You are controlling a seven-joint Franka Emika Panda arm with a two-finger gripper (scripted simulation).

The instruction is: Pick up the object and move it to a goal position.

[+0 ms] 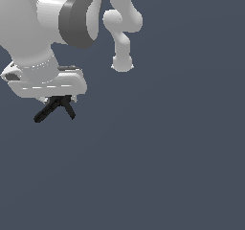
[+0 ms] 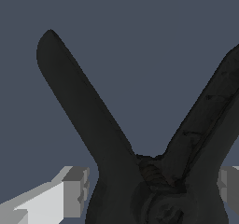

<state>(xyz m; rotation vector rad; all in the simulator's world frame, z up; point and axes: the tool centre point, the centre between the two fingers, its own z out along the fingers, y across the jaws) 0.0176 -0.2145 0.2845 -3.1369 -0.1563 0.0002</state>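
Clamp (image 1: 55, 108), black with two splayed legs, hangs just under the robot's white hand (image 1: 45, 80), at the exterior view's left, its legs pointing down and outward. In the wrist view the clamp (image 2: 135, 171) sits between the two pale fingers (image 2: 70, 192), and the jaws are clenched on its joint.

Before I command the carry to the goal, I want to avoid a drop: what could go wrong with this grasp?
1. The gripper straddles only the hinge end of the black V-shaped clamp, and both long legs jut out beyond the fingers, so it could pivot or slip while moving.
2. The wrist view shows gaps between the finger pads and the clamp, so firm contact is not confirmed.
3. The splayed legs hang below the hand and could snag if carried low.
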